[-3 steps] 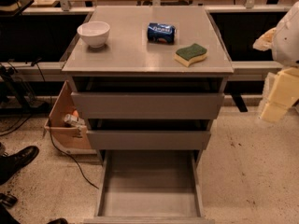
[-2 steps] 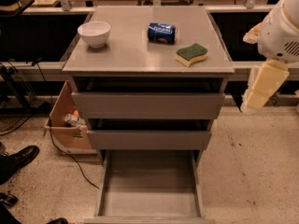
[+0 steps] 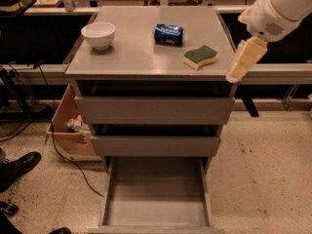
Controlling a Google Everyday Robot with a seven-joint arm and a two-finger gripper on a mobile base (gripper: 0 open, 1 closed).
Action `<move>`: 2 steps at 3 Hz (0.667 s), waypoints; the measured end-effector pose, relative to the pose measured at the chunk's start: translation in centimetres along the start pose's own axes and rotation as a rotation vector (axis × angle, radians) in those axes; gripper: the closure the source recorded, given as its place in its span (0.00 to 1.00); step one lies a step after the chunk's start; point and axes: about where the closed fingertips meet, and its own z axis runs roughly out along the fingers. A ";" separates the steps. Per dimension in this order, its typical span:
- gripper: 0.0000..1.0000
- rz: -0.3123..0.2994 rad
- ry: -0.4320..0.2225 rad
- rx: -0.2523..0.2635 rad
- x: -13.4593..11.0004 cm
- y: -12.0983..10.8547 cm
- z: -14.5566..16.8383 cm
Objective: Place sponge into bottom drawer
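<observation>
The sponge (image 3: 200,56), dark green on top of pale yellow foam, lies on the right part of the grey cabinet top (image 3: 131,57). The bottom drawer (image 3: 156,199) is pulled out at the foot of the cabinet, with a bare grey floor. My gripper (image 3: 243,60), cream-coloured on a white arm, hangs pointing down at the cabinet top's right edge, just to the right of the sponge and apart from it.
A blue can (image 3: 169,34) lies behind the sponge and a white bowl (image 3: 98,34) stands at the top's left. The two upper drawers (image 3: 153,111) are slightly ajar. A cardboard box (image 3: 68,128), a cable and a black shoe (image 3: 17,167) are on the floor at the left.
The arm and gripper have moved left and back, from beside the cabinet's right side to its top right edge near the sponge. The sponge, can and bowl have not moved.
</observation>
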 end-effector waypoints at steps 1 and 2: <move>0.00 0.045 -0.086 0.030 -0.7 -5.7 2.4; 0.00 0.045 -0.087 0.030 -0.7 -5.7 2.4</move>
